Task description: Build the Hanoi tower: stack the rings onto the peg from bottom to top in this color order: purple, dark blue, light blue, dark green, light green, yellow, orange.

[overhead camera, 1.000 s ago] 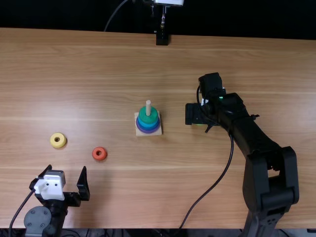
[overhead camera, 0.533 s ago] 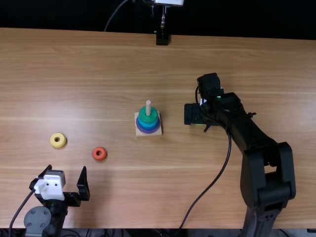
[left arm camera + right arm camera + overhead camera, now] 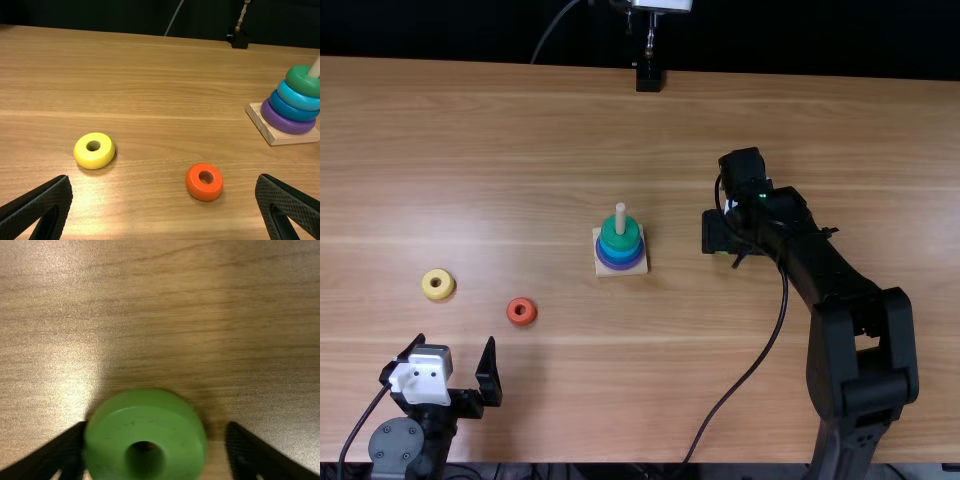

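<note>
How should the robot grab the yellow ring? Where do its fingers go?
I'd come straight down from above and pinch the yellow ring on opposite sides of its round outer edge. It lies flat on the table with its hole facing up, so that grip should leave the hole free for the peg.

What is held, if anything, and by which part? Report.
Nothing: the right gripper stands open around the light green ring; the left gripper is empty.
</note>
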